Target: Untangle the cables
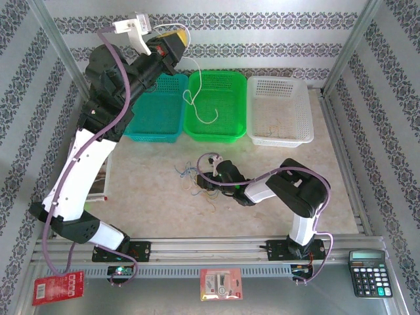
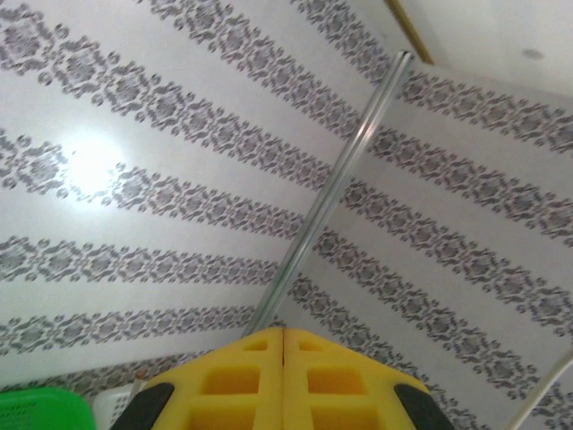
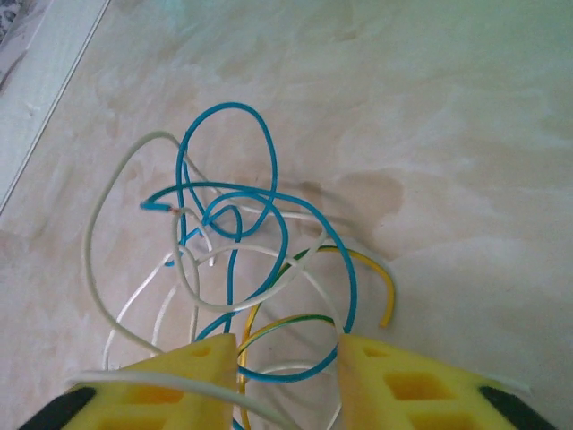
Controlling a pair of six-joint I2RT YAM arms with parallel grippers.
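One marbled table under everything, stretching ahead of both arms. Three mesh baskets beyond the right gripper, along the table's far side: teal basket, green basket, white basket, side by side, the green one below the left gripper's tip.

Left gripper lifted high above the baskets, yellow fingers pressed together with no gap in the wrist view. By the top view, pinching one white cable, hanging down from the tip, free end dangling in the air above the green basket.

Right gripper low over the table, yellow fingers spread apart, nothing pinched.

Tangle lying on the table right at and just ahead of those spread fingers, well apart from the baskets. Within it, from the right wrist:
- Blue cable, looped over itself several times ahead of the fingertips.
- Pale white strands, curling out on the left finger's side and crossing the blue.
- Yellow-green cable, arcing out just ahead of the right finger and running back through the gap between the two.

Judged early to midway. One white cable apparently lifted clear of the pile and hung over the green basket, not yet let go. Blue, white and yellow-green ones all crossed together in one heap, none separated or sorted.
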